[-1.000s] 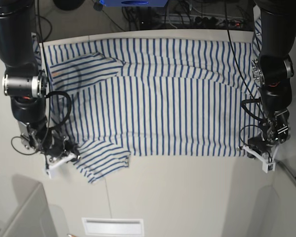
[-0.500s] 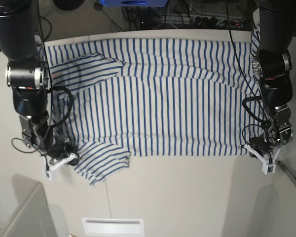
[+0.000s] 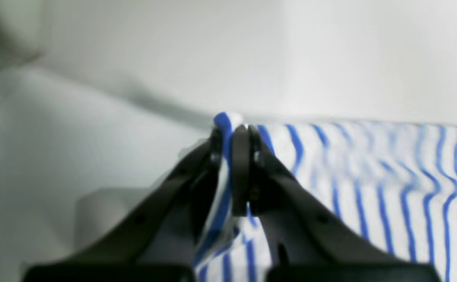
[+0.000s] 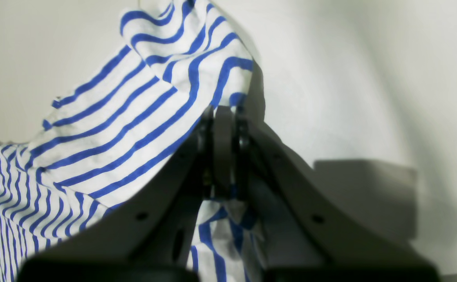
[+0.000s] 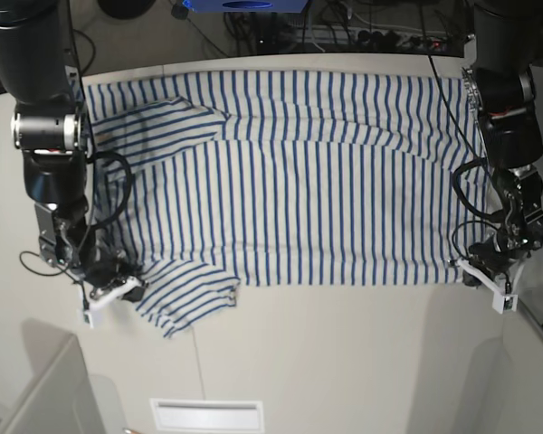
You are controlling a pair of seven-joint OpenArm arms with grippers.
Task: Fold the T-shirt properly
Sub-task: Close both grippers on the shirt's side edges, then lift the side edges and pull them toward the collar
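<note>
The T-shirt (image 5: 299, 181), white with thin blue stripes, lies spread flat across the table. The left gripper (image 5: 471, 271), on the base view's right, is shut on the shirt's near hem corner; in the left wrist view its jaws (image 3: 234, 135) pinch a striped fold of the T-shirt (image 3: 369, 176). The right gripper (image 5: 127, 287), on the base view's left, is shut on the near sleeve's edge; in the right wrist view its jaws (image 4: 222, 117) pinch the striped cloth (image 4: 142, 117), which bunches up above them.
The white table (image 5: 344, 362) has bare surface in front of the shirt. A white slotted plate (image 5: 206, 415) lies near the front edge. A grey panel (image 5: 45, 389) stands at the front left. Cables and a blue device (image 5: 244, 4) lie behind the table.
The left gripper has risen and shifted slightly outward while the right gripper has barely moved, both holding the cloth. The hem corner on the right has been drawn a little further right.
</note>
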